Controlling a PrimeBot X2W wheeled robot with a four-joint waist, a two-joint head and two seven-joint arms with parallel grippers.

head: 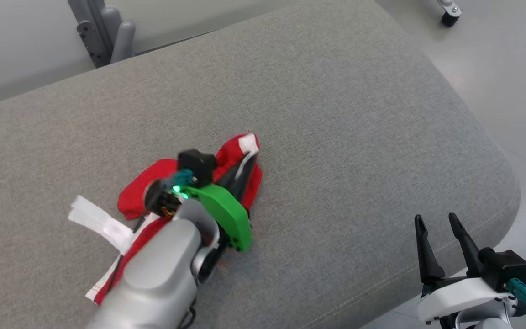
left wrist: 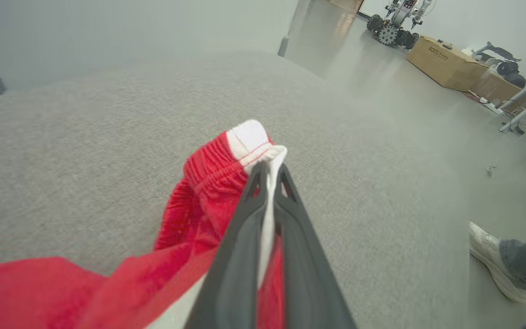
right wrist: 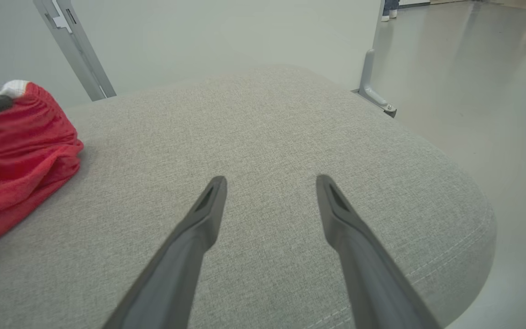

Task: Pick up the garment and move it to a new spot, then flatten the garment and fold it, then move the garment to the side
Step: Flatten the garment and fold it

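The garment (head: 153, 185) is a crumpled red piece with white trim, lying on the grey cushion's left-centre. My left gripper (left wrist: 270, 171) is shut on the garment (left wrist: 208, 192), pinching a white strip of fabric near the elastic waistband. In the head view the left gripper (head: 249, 162) reaches over the heap, its fingers lying along the cloth. My right gripper (head: 434, 221) stands open at the cushion's near right corner, nothing between its fingers. In the right wrist view the right gripper (right wrist: 270, 183) is open over bare cushion, with the garment (right wrist: 16, 146) at the far left.
The grey cushion (head: 336, 114) ends in a rounded edge at the right, with floor beyond. A grey metal frame (head: 103, 32) stands behind it. A person's shoe (left wrist: 491, 260) and cardboard boxes (left wrist: 445, 61) are on the floor beside it.
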